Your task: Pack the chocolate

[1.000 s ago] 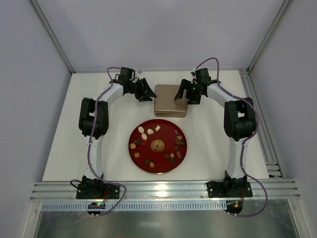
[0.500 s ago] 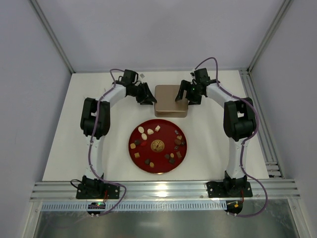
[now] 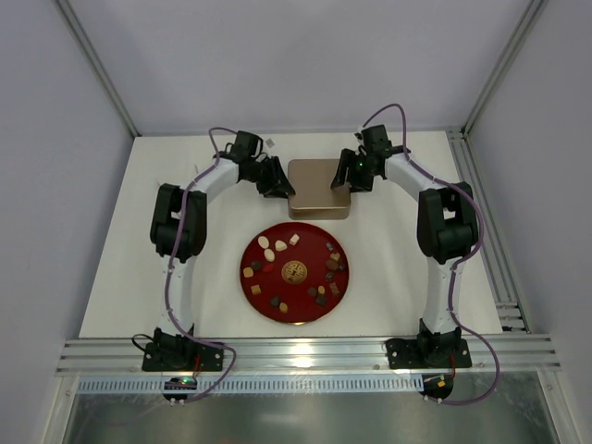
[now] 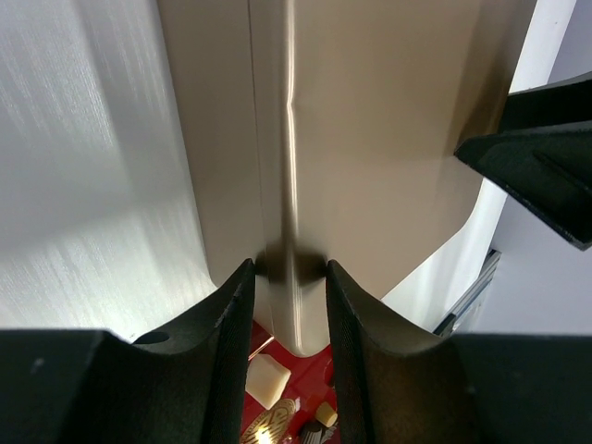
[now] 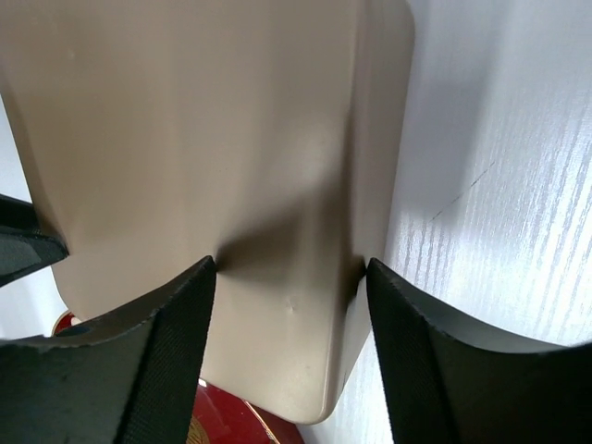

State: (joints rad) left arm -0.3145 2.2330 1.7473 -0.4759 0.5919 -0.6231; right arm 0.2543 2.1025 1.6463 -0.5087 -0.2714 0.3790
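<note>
The chocolate [image 3: 280, 245] lies scattered as small dark, tan and cream pieces on a round red plate [image 3: 294, 320]. Behind the plate sits a closed gold box [image 3: 319, 188]. My left gripper [image 3: 282, 185] is shut on the box's left rim; in the left wrist view its tips [image 4: 289, 273] pinch that edge [image 4: 296, 185], with a cream chocolate [image 4: 266, 379] below. My right gripper [image 3: 347, 180] is closing on the box's right edge. In the right wrist view its tips [image 5: 289, 266] close in on the box [image 5: 203, 139], one on the top, one on the side.
White tabletop [image 3: 398, 268] surrounds the plate and the box. A metal rail [image 3: 481, 222] runs along the right edge and another along the near edge. Both arms arch inward over the back half of the table. The enclosure walls stand close behind.
The left gripper slid right onto the box's left rim and closed on it. The right gripper's fingers narrowed from wide open toward the box's right edge.
</note>
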